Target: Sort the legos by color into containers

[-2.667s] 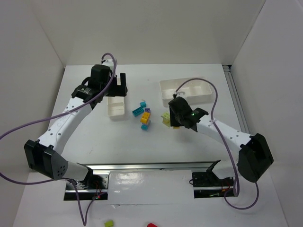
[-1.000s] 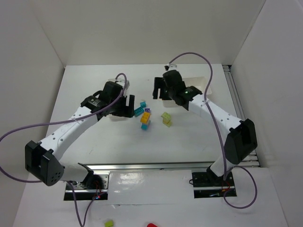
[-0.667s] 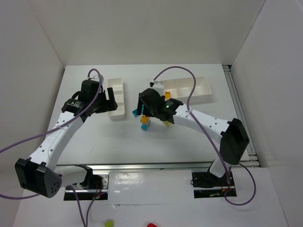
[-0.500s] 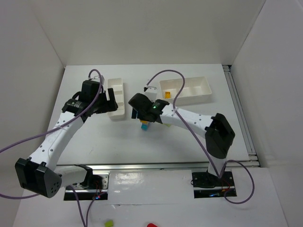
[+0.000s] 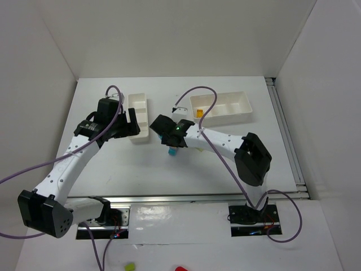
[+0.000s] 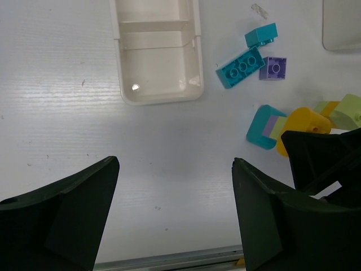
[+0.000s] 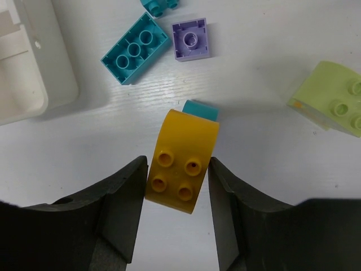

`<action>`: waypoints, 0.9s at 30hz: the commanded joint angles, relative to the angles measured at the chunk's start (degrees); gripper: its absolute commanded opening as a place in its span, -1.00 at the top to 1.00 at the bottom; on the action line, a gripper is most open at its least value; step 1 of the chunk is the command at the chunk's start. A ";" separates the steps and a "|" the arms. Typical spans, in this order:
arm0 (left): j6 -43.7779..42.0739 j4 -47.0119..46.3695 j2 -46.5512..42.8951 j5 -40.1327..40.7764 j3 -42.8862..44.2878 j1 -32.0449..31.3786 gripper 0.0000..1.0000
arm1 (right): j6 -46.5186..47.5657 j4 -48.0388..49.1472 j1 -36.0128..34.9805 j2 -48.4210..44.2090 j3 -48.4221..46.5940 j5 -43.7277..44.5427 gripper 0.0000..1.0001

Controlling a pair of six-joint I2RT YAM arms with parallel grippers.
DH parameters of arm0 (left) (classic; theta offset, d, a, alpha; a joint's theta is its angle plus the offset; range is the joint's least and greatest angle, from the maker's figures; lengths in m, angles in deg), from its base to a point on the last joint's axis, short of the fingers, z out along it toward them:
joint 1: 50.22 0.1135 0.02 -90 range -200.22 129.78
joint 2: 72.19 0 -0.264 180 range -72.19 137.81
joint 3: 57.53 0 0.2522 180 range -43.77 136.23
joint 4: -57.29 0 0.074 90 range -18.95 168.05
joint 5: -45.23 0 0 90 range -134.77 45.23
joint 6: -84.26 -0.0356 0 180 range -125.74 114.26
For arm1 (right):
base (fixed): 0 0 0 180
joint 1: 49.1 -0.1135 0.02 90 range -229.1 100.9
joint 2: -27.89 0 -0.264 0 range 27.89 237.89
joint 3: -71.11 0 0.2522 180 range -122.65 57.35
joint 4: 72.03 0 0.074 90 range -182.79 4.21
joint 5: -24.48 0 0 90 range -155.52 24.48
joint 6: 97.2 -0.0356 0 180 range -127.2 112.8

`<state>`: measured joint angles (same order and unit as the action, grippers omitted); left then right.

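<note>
Straddling the yellow brick on the worktop, the right end effector closes on its flanks at 3 and 9 o'clock, long axis 12-to-6. Overhead, the wide tray lies at 2 o'clock; the left end effector hangs spread, empty.

left hand wide open; right hand low, closing.

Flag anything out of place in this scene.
A small lime piece and a red thing lie behind the arm bases, far from the legos. The yellow brick between the right fingers is stuck to a teal one, mixing colours.
</note>
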<state>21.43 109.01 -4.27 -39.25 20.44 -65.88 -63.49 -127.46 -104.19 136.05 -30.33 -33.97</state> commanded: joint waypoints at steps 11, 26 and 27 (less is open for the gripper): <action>-1.94 -1.91 0.19 -5.68 1.62 0.37 -0.85 | 6.88 4.30 1.48 -5.93 1.09 0.00 0.56; -1.25 -25.80 4.66 -67.18 -1.09 4.94 -0.87 | 32.56 37.45 28.63 -36.80 24.31 -65.10 0.51; -1.25 -26.61 5.81 -69.05 -1.10 4.94 -0.87 | 32.56 39.45 28.64 -36.79 24.31 -67.56 0.51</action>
<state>19.12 91.26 -1.30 -91.32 20.28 -61.16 -34.18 -95.15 -76.32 97.87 -7.71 -82.58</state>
